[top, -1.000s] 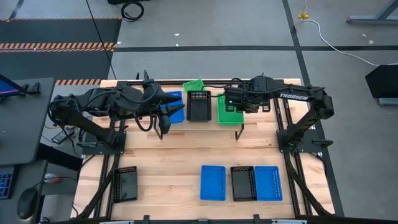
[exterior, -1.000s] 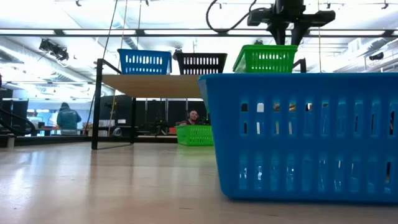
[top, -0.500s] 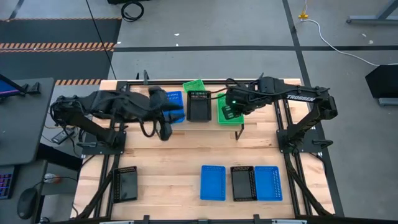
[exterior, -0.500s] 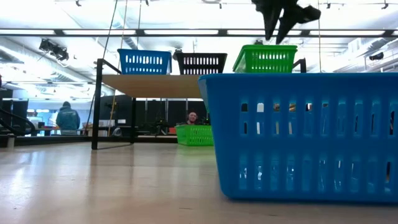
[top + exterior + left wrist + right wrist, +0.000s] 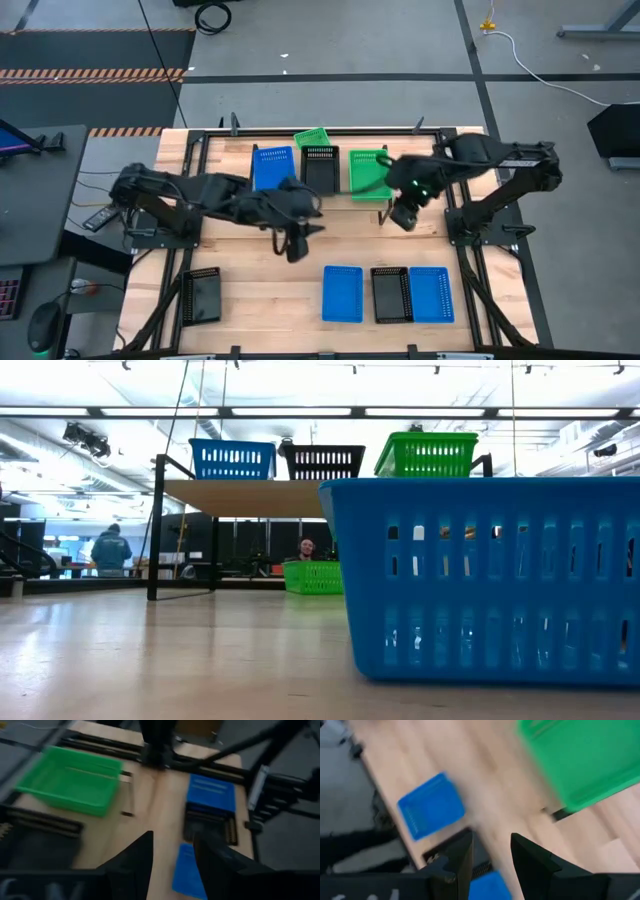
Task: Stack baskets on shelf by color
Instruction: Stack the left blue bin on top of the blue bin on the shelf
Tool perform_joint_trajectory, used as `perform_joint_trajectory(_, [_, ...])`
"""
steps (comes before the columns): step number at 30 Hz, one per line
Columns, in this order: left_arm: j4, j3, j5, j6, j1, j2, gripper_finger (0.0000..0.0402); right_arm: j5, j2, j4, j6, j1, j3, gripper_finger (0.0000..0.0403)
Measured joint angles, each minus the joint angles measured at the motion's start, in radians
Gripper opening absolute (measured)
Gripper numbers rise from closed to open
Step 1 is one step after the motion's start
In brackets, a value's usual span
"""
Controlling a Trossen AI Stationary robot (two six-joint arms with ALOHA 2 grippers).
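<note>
Both jaws seemingly open, empty, off the shelf [image 5: 318, 196]

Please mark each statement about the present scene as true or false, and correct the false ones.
1. Three baskets stand on the shelf: blue basket, black basket, green basket. True.
2. The right end effector grips the green basket on the shelf. False: it is open, empty, off the shelf over the table.
3. The left end effector carries a black basket. False: it is open and holds nothing.
4. A lone black basket lies at the table's front left corner. True.
5. At the front of the table, a black basket lies between two blue baskets. True.
</note>
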Motion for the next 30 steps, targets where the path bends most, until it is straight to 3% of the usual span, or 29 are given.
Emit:
perform_joint_trajectory(6, [0.085, -0.001, 0.136, -0.025, -0.031, 0.081, 0.0154, -0.004, -0.020, -0.033, 0.024, 0.178, 0.000, 0.0139])
perform_joint_trajectory(15, [0.165, -0.001, 0.111, -0.113, -0.115, 0.178, 0.0152, 0.076, -0.050, -0.127, 0.076, 0.385, 0.000, 0.0140])
perform_joint_trajectory(23, [0.175, -0.001, 0.243, -0.129, -0.140, 0.243, 0.0164, 0.154, -0.049, -0.109, 0.225, 0.578, 0.000, 0.0140])
perform_joint_trajectory(30, [0.229, -0.001, 0.281, -0.135, -0.172, 0.307, 0.0178, 0.260, -0.047, -0.103, 0.328, 0.670, -0.047, 0.0140])
